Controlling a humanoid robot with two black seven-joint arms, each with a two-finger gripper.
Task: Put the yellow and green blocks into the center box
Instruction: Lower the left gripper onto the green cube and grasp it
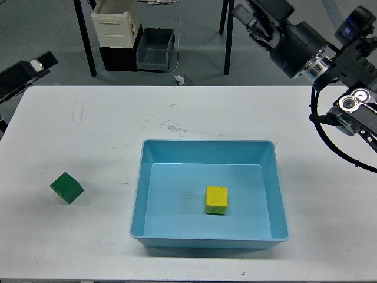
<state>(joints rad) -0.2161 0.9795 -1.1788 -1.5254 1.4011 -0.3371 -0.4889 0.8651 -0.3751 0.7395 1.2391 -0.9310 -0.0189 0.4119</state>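
Observation:
The yellow block [216, 200] lies inside the light blue box [136, 203] at the table's center, a little right of the box's middle. The green block [66, 188] sits tilted on the white table, left of the box and well apart from it. My right gripper [254, 16] is raised high at the back right, far above and behind the box; its fingers look dark and cannot be told apart. My left gripper [26, 73] pokes in at the left edge, above the table's far left corner, well away from the green block; I cannot tell its state.
The white table [106, 130] carries only the box and the green block. Beyond its far edge, on the floor, stand a white crate [116, 23], a dark bin [155, 50] and black frame legs [85, 41]. A cable loop [330, 138] hangs by my right arm.

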